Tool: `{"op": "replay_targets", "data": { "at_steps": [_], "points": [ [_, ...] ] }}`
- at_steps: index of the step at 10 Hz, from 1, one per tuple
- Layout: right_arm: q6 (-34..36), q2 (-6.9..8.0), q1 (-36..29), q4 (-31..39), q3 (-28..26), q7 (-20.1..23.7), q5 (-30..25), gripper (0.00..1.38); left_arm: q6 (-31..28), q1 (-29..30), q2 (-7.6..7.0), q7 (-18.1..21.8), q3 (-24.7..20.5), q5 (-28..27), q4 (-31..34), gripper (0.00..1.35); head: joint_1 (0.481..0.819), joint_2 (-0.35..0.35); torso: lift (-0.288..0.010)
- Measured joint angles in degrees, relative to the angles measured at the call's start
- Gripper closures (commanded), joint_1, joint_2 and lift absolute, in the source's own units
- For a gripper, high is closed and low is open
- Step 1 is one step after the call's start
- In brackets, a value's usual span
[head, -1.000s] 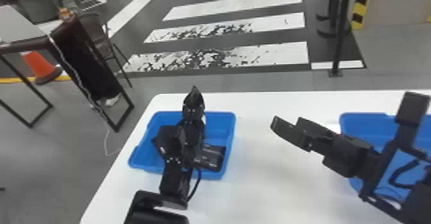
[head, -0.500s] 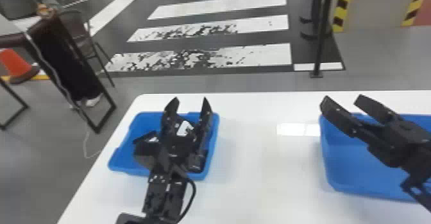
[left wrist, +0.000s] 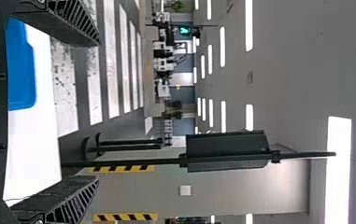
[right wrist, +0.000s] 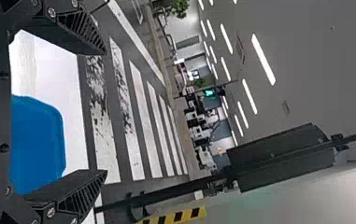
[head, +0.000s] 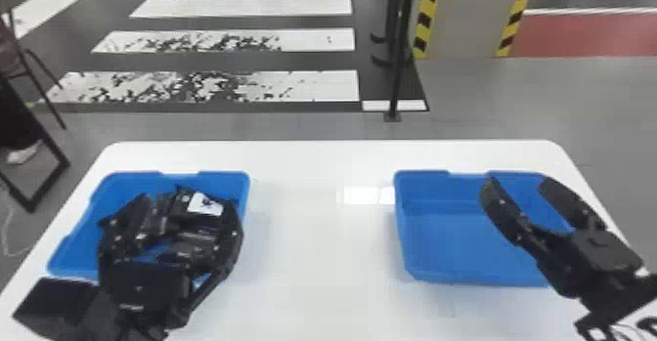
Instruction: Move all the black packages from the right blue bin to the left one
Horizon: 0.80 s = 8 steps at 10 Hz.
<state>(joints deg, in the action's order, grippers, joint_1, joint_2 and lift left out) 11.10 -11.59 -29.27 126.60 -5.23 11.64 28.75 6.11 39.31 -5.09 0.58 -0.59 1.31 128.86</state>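
Observation:
Over the left blue bin (head: 117, 181), my left gripper (head: 188, 208) has its fingers spread wide. Black packages (head: 183, 213) lie in that bin, partly hidden behind the gripper; one carries a white label. The right blue bin (head: 454, 247) shows its bare blue floor. My right gripper (head: 519, 186) is above the right part of that bin, open, with nothing held. Both fingers of the left gripper (left wrist: 98, 112) stand apart in the left wrist view with nothing between them. In the right wrist view, the right gripper (right wrist: 105, 112) is likewise open beside the blue bin (right wrist: 38, 140).
Both bins stand on a white table (head: 317, 247), with a stretch of bare tabletop between them. Beyond the far edge, a black post (head: 397, 71) rises from the floor. A dark frame (head: 44, 169) stands on the floor off the table's left side.
The head view has swung to the right. My left gripper's fingers, close together a second ago, have parted. My right gripper has moved rightward from beside the right bin to over it.

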Motion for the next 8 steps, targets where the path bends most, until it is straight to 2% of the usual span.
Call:
{"op": "replay_targets", "data": {
  "at_steps": [1, 3, 4, 8],
  "points": [
    [-1.09, 0.91, -3.5, 1.83, -0.99, -0.78, -2.27, 0.14, -3.38, 3.03, 0.81, -0.66, -0.51, -0.1, 3.92, 0.0, 0.695, 0.009, -0.132],
    [-1.87, 2.35, -8.66, 4.29, -2.94, -1.27, -5.18, 0.14, -2.19, 6.3, 2.1, -5.42, -1.88, -0.83, 6.12, 0.0, 0.695, 0.019, -0.132],
    [-1.89, 2.63, -9.85, 4.68, -3.51, -1.27, -5.54, 0.14, -1.15, 6.61, 2.24, -6.57, -1.93, -0.83, 5.67, 0.0, 0.695, 0.028, -0.132],
    [-0.21, 2.83, -11.3, 5.73, -3.52, -1.26, -6.01, 0.14, 0.79, 5.64, 1.55, -6.56, 0.08, 1.32, 3.83, 0.0, 0.695, 0.012, -0.132]
  ]
}}
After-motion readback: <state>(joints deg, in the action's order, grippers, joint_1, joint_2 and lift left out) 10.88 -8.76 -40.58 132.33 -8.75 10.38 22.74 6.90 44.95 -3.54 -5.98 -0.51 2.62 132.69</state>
